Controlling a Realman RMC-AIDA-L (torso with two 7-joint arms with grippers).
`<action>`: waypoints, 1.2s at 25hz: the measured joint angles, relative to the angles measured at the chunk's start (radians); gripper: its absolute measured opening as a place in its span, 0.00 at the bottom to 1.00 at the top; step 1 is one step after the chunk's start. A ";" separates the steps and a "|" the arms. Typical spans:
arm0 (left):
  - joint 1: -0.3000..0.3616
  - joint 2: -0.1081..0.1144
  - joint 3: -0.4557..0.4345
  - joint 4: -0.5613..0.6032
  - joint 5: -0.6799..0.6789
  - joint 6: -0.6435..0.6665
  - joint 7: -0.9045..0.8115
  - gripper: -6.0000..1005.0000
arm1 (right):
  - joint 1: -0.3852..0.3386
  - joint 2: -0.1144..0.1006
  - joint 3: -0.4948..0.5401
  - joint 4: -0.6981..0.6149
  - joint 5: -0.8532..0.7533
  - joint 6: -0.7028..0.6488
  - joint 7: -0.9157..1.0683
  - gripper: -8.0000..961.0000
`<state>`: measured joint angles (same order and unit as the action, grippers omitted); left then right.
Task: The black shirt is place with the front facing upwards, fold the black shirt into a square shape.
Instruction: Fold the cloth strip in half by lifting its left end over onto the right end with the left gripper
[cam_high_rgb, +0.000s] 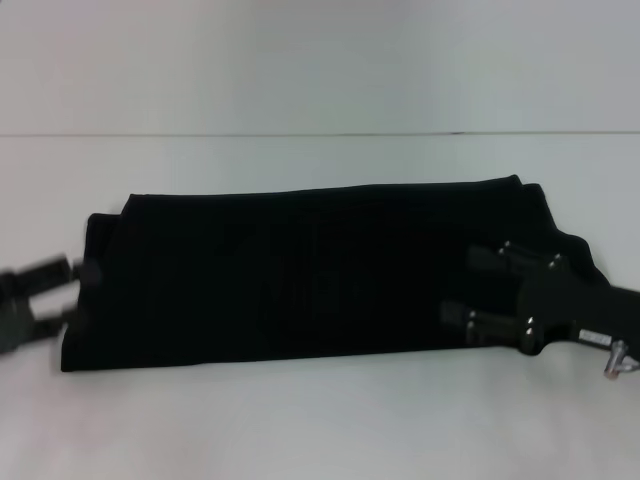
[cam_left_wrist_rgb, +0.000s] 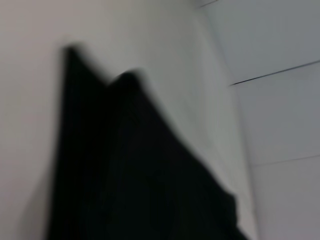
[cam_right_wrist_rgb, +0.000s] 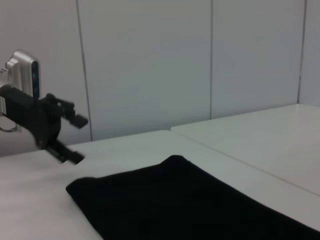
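The black shirt lies on the white table as a long folded band, with no lettering showing. My left gripper is open at the band's left end, fingers pointing at the cloth edge. It also shows from afar in the right wrist view, open and just clear of the shirt. My right gripper is open over the band's right end, with nothing seen between its fingers. The left wrist view shows blurred shirt cloth on the table and white wall panels.
A seam in the table top runs behind the shirt. White wall panels stand beyond the table. Bare table surface lies in front of and behind the shirt.
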<state>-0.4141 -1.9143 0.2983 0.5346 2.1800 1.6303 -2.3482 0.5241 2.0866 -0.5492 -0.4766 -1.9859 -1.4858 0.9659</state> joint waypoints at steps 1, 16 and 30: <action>0.001 0.002 -0.002 0.000 0.036 -0.003 -0.035 0.86 | -0.001 0.002 -0.003 0.006 0.000 0.008 -0.013 0.86; 0.016 0.002 -0.033 0.004 0.155 -0.101 -0.200 0.86 | 0.011 0.005 -0.007 0.051 0.003 0.095 -0.036 0.86; 0.000 0.004 -0.039 -0.006 0.199 -0.147 -0.240 0.86 | 0.016 0.006 -0.023 0.053 0.001 0.102 -0.046 0.86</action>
<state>-0.4145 -1.9100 0.2597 0.5287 2.3788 1.4835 -2.5879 0.5405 2.0923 -0.5721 -0.4234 -1.9850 -1.3835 0.9203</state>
